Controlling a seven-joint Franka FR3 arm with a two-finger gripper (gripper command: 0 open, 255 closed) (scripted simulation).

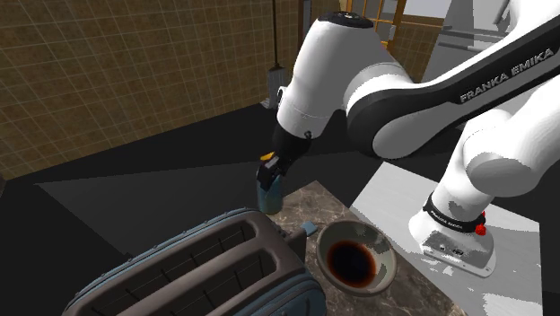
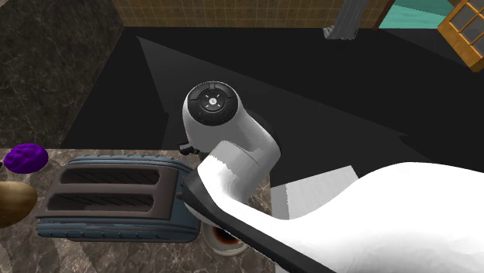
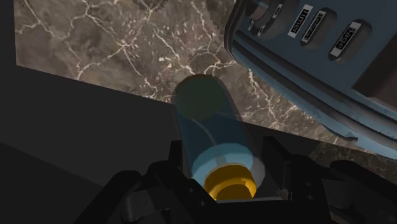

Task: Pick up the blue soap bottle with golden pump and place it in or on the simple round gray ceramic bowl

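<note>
Just beyond the toaster [image 1: 206,269], gripping the blue soap bottle [image 1: 269,191] with fingers [image 3: 175,162] clenched below its golden pump [image 3: 230,181]; next, likely lift and carry to the gray bowl [image 1: 384,262] beside the toaster.

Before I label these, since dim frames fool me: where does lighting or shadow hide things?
Shoulder view: the inside of the bowl reads nearly black. Second exterior view: the arm covers most of the bowl. Wrist view: the soap bottle is lit clearly, while the gripper merges with the dark floor.

white arm [image 1: 332,81] with dark joint bands, white 'franka emika' lettering [image 1: 504,72], red tab [image 1: 481,228] at its base.
</note>
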